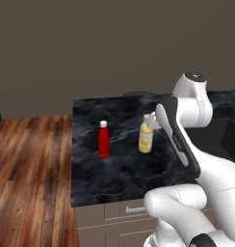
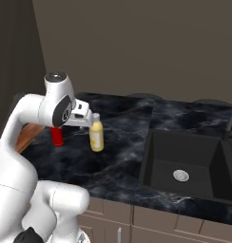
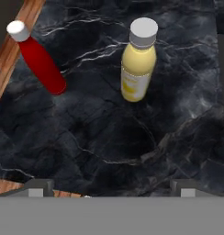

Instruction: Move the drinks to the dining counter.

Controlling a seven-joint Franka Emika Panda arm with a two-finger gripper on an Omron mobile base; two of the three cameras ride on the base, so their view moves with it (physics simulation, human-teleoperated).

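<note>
Two drinks stand upright on the black marble counter [image 1: 114, 178] below the fingers [image 3: 111, 186], which are spread wide and hold nothing. The yellow juice bottle [image 3: 137, 62] is the nearer one, just ahead of the fingers and slightly to one side of their midline in the hand view; the red bottle [image 3: 39, 59] stands well apart from it, further off toward the counter's edge by the wooden floor [image 1: 28, 173]. Both look like rigid, smooth plastic or metal, probably light, with rounded bodies that could slip. I would take the juice bottle across its straight middle, below the pale cap, not at the narrowing shoulder. A sink [image 2: 184, 173] is sunk into the counter beyond, on the far side from the red bottle.
</note>
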